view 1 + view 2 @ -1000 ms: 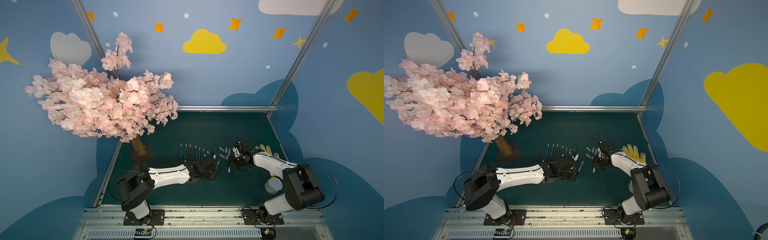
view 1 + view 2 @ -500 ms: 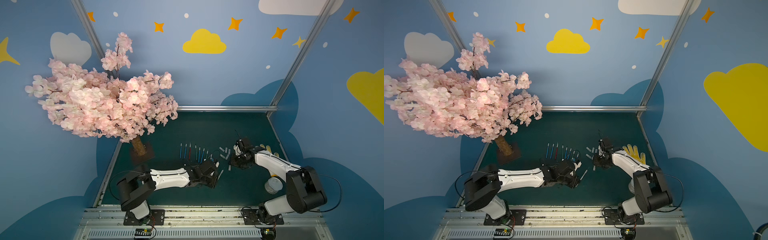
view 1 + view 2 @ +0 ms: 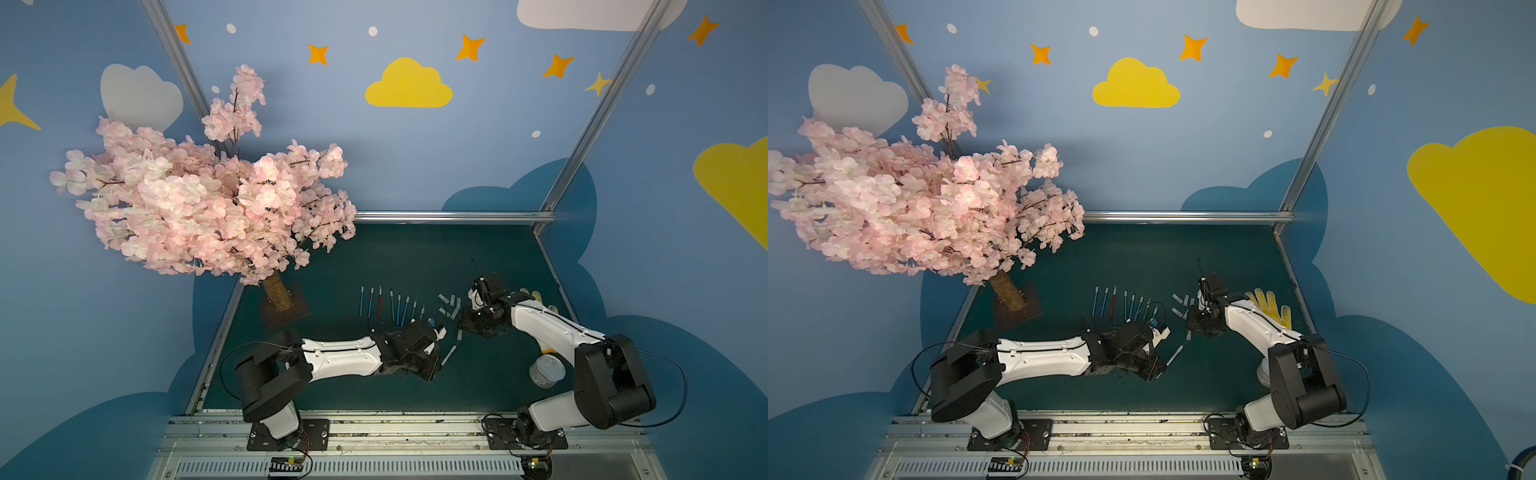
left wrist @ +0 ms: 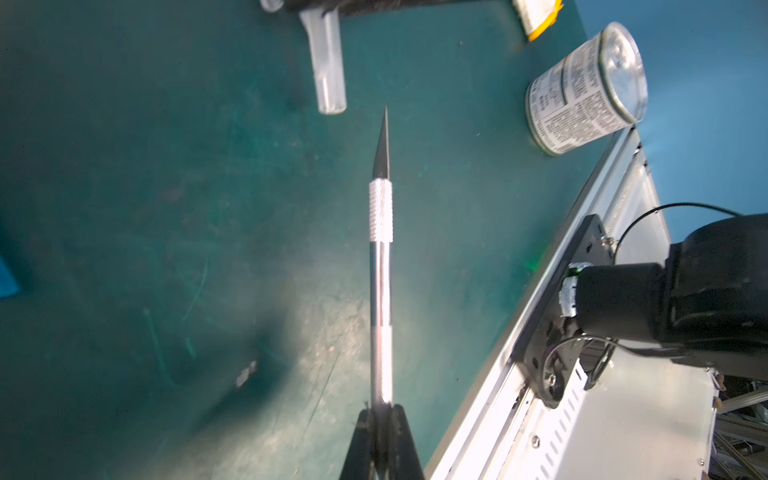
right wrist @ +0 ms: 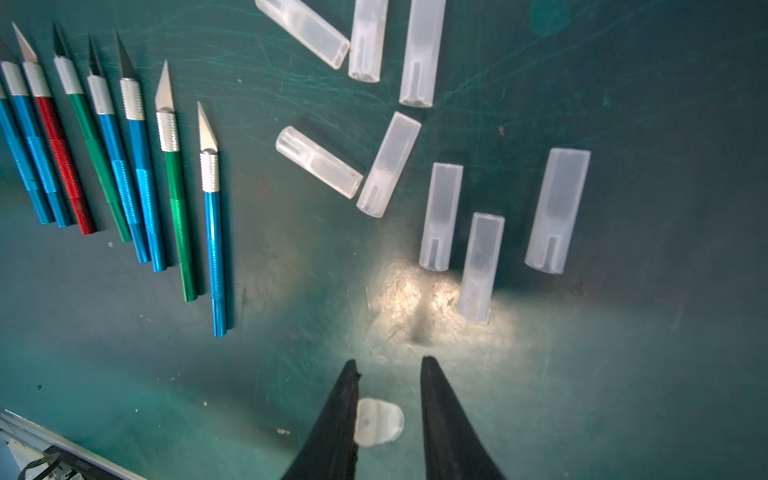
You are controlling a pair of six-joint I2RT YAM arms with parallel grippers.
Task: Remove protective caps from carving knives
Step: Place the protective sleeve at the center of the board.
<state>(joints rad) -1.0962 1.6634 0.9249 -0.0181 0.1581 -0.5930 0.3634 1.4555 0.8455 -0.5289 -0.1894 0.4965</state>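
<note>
My left gripper (image 4: 382, 411) is shut on the tail of a silver carving knife (image 4: 381, 270), whose blade is bare and points toward my right gripper (image 3: 463, 328). In both top views this knife (image 3: 1175, 355) hangs slanted between the two arms. A protective cap (image 5: 378, 422) sits between the fingers of my right gripper (image 5: 388, 365), which is open. The cap touches one finger and a gap shows to the other. This cap (image 4: 326, 66) is just off the blade tip. Several uncapped carving knives (image 5: 124, 166) lie in a row, and several loose caps (image 5: 440, 216) lie beside them.
A tin can (image 3: 546, 372) stands near the right arm's base. A yellow glove (image 3: 1268, 305) lies behind that arm. The pink blossom tree (image 3: 208, 208) stands at the mat's left on its dark base (image 3: 286, 309). A metal rail (image 4: 540, 395) runs along the front edge.
My left arm has moved the silver knife to the right and toward the front edge, its tip closer to the cap at the right gripper. The cap was already off the blade and stayed at the right gripper.
</note>
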